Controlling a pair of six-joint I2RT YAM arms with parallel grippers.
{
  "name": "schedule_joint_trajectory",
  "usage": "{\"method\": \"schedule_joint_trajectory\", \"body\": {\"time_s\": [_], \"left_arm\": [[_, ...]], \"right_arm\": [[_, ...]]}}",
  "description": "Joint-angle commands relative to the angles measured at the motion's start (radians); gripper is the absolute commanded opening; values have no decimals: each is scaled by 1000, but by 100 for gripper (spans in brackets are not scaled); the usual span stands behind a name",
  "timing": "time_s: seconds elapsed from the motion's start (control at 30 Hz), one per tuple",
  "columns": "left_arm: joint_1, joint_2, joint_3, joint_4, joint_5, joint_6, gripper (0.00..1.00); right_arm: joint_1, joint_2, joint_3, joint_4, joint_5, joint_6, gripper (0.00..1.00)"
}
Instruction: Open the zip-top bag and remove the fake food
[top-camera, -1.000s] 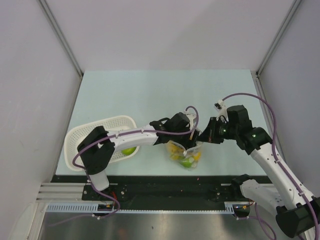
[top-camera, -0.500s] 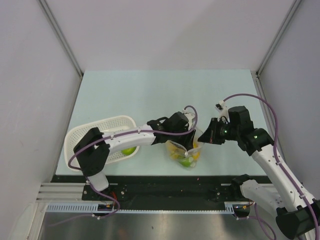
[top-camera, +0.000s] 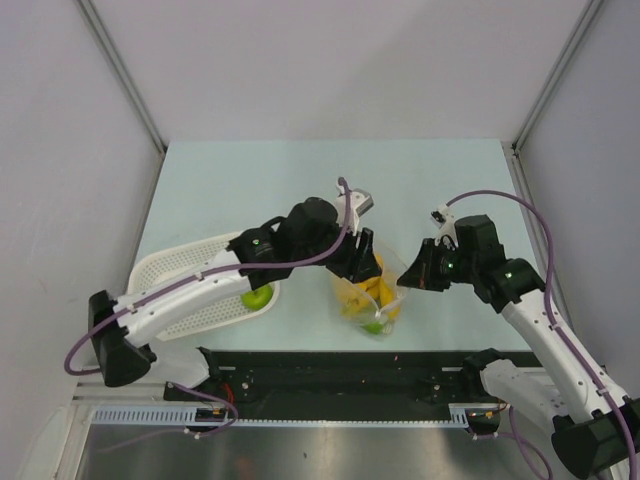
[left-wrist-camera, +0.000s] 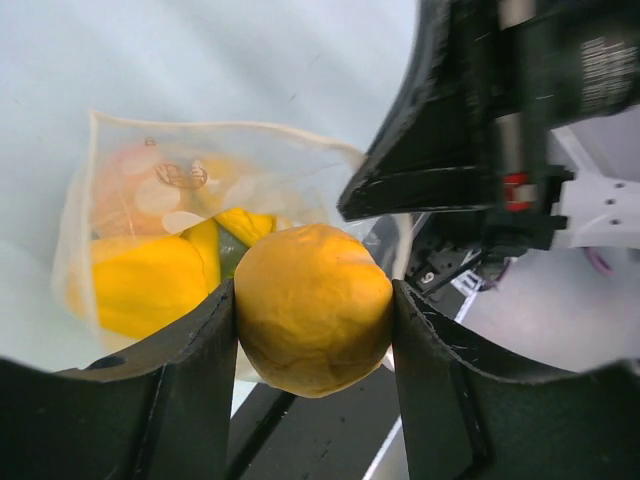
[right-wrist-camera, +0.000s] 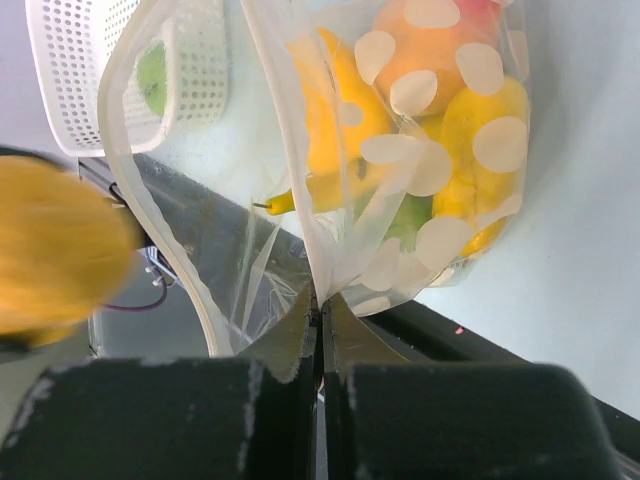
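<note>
Zip-top bag (right-wrist-camera: 400, 180) edge pinched by right gripper (right-wrist-camera: 320, 312); left gripper (left-wrist-camera: 313, 332) grips orange (left-wrist-camera: 310, 298).

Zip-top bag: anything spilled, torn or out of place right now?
Nothing stands out. The zip-top bag is open and looks intact, right gripper pinching its edge, fake food inside. The left gripper holds one orange fruit clear of it; a green apple sits in the basket.

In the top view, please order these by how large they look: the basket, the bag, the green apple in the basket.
1. Basket, although the left arm covers part of it.
2. Bag.
3. Green apple, clearly the smallest.
</note>
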Motion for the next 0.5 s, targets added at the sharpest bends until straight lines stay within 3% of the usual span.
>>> {"method": "schedule_joint_trajectory", "body": {"time_s": [0.0,0.23,0.37,0.47], "left_arm": [[6,-128,78,-52,-61,-9,20],[63,-322,40,-205,-242,-18,22],[118,-420,-78,-313,-438,-43,25],[195,-472,-164,-397,-507,-82,25]], "right_arm": [[-5,-23,-15,12,22,-15,0],[-7,-6,-19,13,26,-38,0],[-7,-5,-12,12,26,-43,0],[-7,-8,-1,-2,26,-50,0]]}}
